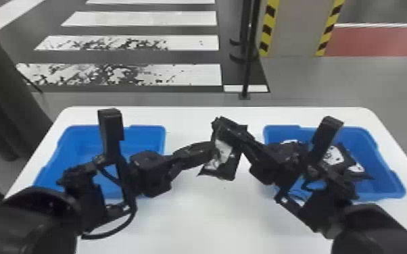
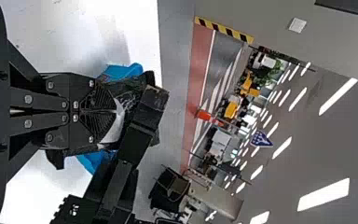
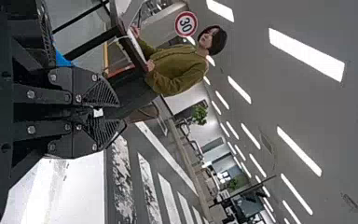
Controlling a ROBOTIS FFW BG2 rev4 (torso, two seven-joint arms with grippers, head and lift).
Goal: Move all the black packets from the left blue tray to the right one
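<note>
Though aslant, packet [image 1: 228, 169] between both pincers [image 1: 212, 149]

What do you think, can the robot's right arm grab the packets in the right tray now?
Probably not yet: those packets look close to that arm, but the right gripper already seems busy pinching another black packet.

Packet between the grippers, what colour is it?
The packet is black with a white patch; clearest in head view.
</note>
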